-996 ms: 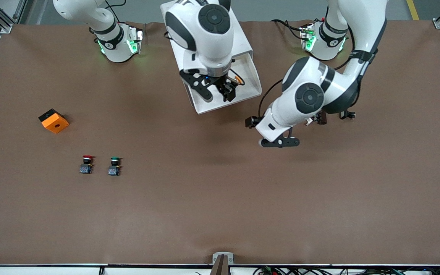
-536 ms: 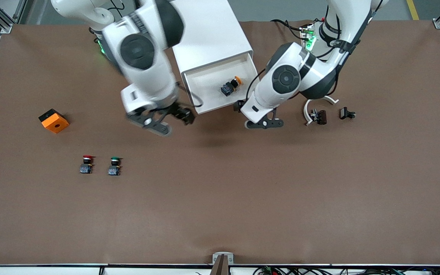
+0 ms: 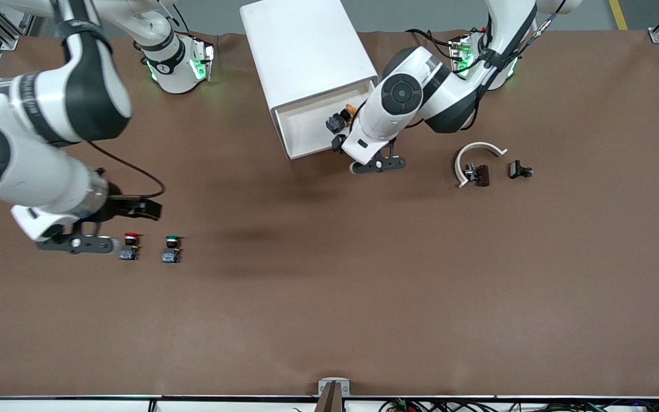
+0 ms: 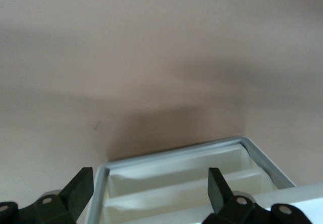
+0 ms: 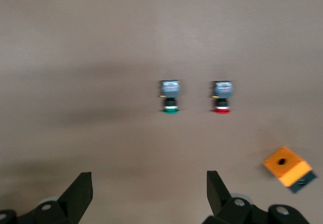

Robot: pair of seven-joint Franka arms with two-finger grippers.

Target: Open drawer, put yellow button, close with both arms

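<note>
top drawer (image 3: 305, 130): white, shallow, pulled partly out of white cabinet (image 3: 306, 48), tray open upward | yellow button (image 3: 340, 119): orange-yellow cap, black neck, blue base, lying on its side inside drawer, at its end toward left arm, partly hidden by left arm

No legible text, label, brand, number or sign in any view. Right arm's base (image 3: 176, 64) carries a small dark mark on its band, too small to read. Left arm's base (image 3: 481, 60) shows the same kind of mark, also unreadable. Cabinet (image 3: 306, 51), the buttons and the orange block (image 5: 287, 166) bear no readable markings.
</note>
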